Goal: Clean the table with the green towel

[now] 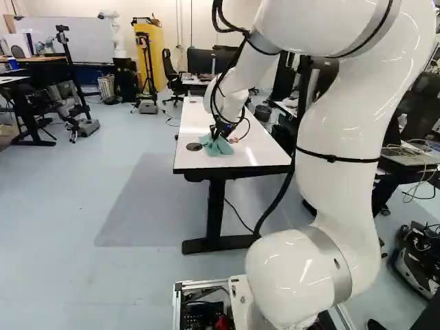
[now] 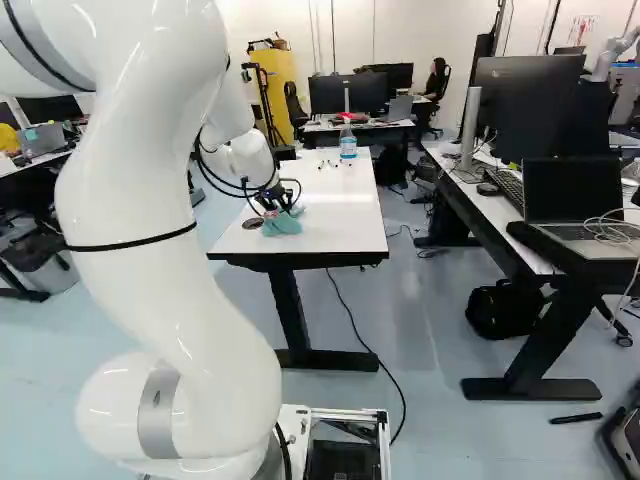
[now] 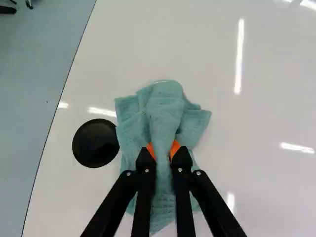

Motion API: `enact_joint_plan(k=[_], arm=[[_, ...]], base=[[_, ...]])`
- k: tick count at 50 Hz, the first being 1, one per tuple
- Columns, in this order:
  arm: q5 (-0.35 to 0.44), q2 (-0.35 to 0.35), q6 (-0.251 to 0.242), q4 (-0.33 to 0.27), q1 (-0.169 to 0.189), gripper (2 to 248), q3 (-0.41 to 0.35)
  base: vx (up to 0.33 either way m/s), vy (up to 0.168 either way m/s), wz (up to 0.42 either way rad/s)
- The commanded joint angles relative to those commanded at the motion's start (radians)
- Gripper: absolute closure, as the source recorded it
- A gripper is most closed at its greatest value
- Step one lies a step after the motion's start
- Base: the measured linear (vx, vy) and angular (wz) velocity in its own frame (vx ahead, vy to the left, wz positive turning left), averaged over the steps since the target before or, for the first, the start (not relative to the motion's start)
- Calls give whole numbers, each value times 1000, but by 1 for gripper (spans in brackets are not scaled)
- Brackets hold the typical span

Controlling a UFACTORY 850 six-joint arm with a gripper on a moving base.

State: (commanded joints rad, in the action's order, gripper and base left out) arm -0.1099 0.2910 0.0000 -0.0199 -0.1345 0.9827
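Note:
The gripper (image 1: 221,130) is low over the near part of the white table (image 1: 237,155), pointing down onto the green towel (image 1: 216,146). In the wrist view the gripper (image 3: 163,150) is shut on a bunched fold of the towel (image 3: 165,116), an orange pad on each side of it. The towel's outer parts spread crumpled over the white tabletop (image 3: 266,108) around the fingers. Its underside is hidden.
A round black disc (image 3: 96,143) in the tabletop lies right beside the towel. A clear bottle (image 2: 348,142) and several small items stand at the table's far end. Another desk (image 2: 500,215) with monitors and a laptop is to the right.

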Motion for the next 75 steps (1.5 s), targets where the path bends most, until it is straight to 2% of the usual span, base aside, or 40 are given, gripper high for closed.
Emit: enact_joint_plan(k=[15, 35, 56, 75], arm=[[0, -10, 0, 0, -43, 203, -13], [0, -94, 0, 0, -47, 203, -112], [0, -127, 0, 0, 13, 203, -149], [0, -96, 0, 0, 78, 203, -115]], base=[[0, 0, 0], [0, 0, 0], [0, 0, 0], [0, 0, 0]])
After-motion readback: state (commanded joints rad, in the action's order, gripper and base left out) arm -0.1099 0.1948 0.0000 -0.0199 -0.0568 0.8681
